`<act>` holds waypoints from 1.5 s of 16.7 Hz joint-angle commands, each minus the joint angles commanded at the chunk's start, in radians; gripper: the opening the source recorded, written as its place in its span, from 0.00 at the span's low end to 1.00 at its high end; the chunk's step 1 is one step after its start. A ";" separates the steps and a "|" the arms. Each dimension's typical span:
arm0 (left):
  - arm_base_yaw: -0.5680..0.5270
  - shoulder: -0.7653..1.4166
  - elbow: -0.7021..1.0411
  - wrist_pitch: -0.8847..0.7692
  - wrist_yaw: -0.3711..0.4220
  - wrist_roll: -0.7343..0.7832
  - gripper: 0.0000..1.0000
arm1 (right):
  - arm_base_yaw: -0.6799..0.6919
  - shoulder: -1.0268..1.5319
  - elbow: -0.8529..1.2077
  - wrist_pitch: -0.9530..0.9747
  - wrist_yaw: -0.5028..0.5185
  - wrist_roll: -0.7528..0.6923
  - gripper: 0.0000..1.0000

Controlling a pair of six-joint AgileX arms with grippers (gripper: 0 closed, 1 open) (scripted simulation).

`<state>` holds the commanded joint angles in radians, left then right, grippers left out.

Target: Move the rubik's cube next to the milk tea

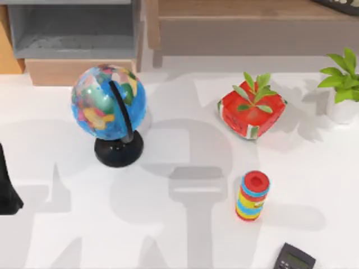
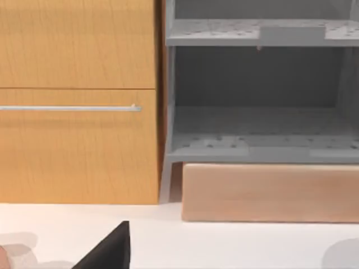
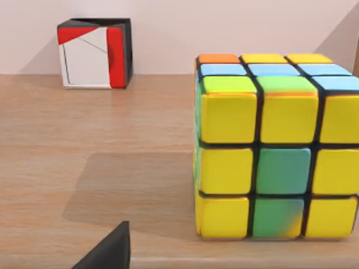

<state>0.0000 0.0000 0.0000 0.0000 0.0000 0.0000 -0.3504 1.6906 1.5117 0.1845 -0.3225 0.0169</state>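
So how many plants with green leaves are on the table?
2: one plant in the red pot at middle right, another plant in a white pot at the right edge.

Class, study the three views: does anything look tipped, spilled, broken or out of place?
Nothing stands out. The globe, striped cylinder and red plant pot stand upright on the table; the rubik's cube sits flat on wood.

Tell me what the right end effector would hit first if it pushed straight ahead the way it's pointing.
Most likely the rubik's cube, which stands close ahead on the wooden surface in the right wrist view. The red, white and black box sits farther back by the wall. Depth is uncertain.
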 joint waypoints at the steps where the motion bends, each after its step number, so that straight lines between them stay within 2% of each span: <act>1: 0.000 0.000 0.000 0.000 0.000 0.000 1.00 | 0.005 -0.003 -0.005 -0.001 0.002 0.000 1.00; 9: 0.000 0.000 0.000 0.000 0.000 0.000 1.00 | 0.061 0.087 0.090 -0.002 0.062 0.000 1.00; 15: 0.000 0.000 0.000 0.000 0.000 0.000 1.00 | 0.043 0.220 0.276 -0.057 0.047 -0.001 1.00; 20: 0.000 0.000 0.000 0.000 0.000 0.000 1.00 | 0.043 0.228 0.284 -0.057 0.047 -0.001 1.00; 25: 0.000 0.000 0.000 0.000 0.000 0.000 1.00 | 0.043 0.228 0.284 -0.057 0.047 -0.001 0.62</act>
<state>0.0000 0.0000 0.0000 0.0000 0.0000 0.0000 -0.3072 1.9187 1.7954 0.1279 -0.2758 0.0158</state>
